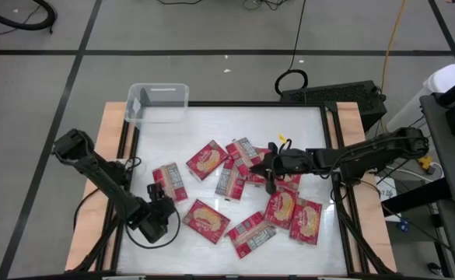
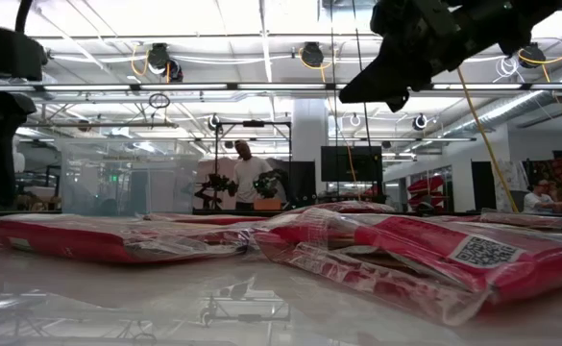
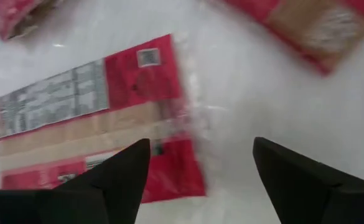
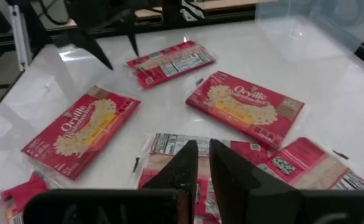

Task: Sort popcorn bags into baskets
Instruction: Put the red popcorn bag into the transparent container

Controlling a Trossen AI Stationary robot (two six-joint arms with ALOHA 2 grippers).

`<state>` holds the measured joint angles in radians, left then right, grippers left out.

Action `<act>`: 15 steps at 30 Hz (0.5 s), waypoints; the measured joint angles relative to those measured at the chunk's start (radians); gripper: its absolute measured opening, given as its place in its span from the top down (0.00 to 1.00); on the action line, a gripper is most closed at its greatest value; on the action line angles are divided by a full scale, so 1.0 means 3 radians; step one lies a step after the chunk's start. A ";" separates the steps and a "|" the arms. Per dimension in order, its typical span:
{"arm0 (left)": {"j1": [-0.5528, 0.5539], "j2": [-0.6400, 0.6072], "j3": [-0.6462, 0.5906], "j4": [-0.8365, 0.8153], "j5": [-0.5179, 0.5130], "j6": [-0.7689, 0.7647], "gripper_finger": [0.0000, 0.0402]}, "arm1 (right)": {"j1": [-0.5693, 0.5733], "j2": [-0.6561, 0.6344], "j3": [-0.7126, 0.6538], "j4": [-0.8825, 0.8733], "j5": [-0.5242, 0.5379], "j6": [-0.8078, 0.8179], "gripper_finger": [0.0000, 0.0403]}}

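Several red popcorn bags (image 1: 243, 194) lie flat and scattered on the white table, some picture side up, some print side up. The clear basket (image 1: 159, 103) stands at the table's far left corner. My left gripper (image 3: 200, 149) hovers open, pointing steeply down, over the edge of a print-side-up bag (image 3: 94, 118) at the table's near left (image 1: 170, 183). It touches nothing. My right gripper (image 4: 203, 149) is shut and hangs above the overlapping bags in the middle (image 1: 267, 173), clear of them.
Bare table lies between the basket and the bags and along the near left edge. Wooden side rails (image 1: 118, 132) border the table. A person (image 2: 247, 173) stands in the room far behind the table.
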<state>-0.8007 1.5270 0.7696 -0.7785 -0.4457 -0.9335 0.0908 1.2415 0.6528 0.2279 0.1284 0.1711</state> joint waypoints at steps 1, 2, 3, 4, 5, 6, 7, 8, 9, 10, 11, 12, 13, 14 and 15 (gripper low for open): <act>0.0002 0.0043 0.0000 -0.0031 -0.0041 -0.0018 0.31 | 0.0009 0.0000 -0.0028 0.0053 0.0001 -0.0011 0.92; 0.0013 0.0084 0.0000 -0.0069 -0.0071 -0.0039 0.33 | 0.0011 0.0000 -0.0051 0.0095 0.0001 -0.0035 0.92; 0.0025 0.0127 0.0000 -0.0113 -0.0093 -0.0055 0.34 | 0.0011 -0.0001 -0.0073 0.0145 0.0002 -0.0066 0.92; 0.0044 0.0172 0.0000 -0.0144 -0.0090 -0.0056 0.36 | 0.0011 -0.0001 -0.0094 0.0181 0.0004 -0.0096 0.92; 0.0059 0.0214 -0.0001 -0.0148 -0.0084 -0.0035 0.38 | 0.0010 -0.0001 -0.0115 0.0203 0.0004 -0.0109 0.92; 0.0073 0.0244 -0.0004 -0.0123 -0.0062 -0.0005 0.40 | 0.0009 0.0000 -0.0133 0.0226 0.0006 -0.0117 0.92; 0.0090 0.0266 -0.0012 -0.0098 -0.0040 0.0022 0.43 | 0.0005 0.0000 -0.0152 0.0261 0.0012 -0.0125 0.92; 0.0109 0.0290 -0.0022 -0.0086 -0.0010 0.0040 0.45 | 0.0003 0.0000 -0.0177 0.0321 0.0013 -0.0149 0.92; 0.0129 0.0306 -0.0037 -0.0076 0.0018 0.0053 0.47 | 0.0002 0.0000 -0.0200 0.0380 0.0013 -0.0180 0.92; 0.0149 0.0310 -0.0052 -0.0071 0.0047 0.0054 0.50 | 0.0002 0.0000 -0.0226 0.0426 0.0013 -0.0207 0.92; 0.0167 0.0311 -0.0063 -0.0057 0.0066 0.0057 0.52 | 0.0002 0.0000 -0.0250 0.0475 0.0013 -0.0215 0.92; 0.0180 0.0311 -0.0067 -0.0049 0.0078 0.0070 0.56 | 0.0002 0.0000 -0.0270 0.0514 0.0014 -0.0221 0.92; 0.0192 0.0307 -0.0070 -0.0047 0.0090 0.0085 0.59 | 0.0002 0.0000 -0.0283 0.0535 0.0014 -0.0223 0.92; 0.0196 0.0307 -0.0072 -0.0044 0.0097 0.0120 0.64 | 0.0002 0.0000 -0.0288 0.0543 0.0015 -0.0221 0.92; 0.0197 0.0308 -0.0078 -0.0043 0.0096 0.0172 0.69 | 0.0003 0.0000 -0.0288 0.0549 0.0018 -0.0209 0.92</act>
<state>-0.7415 1.6194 0.7464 -0.7914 -0.4168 -0.8817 0.0917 1.2415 0.5663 0.3927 0.1337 0.1083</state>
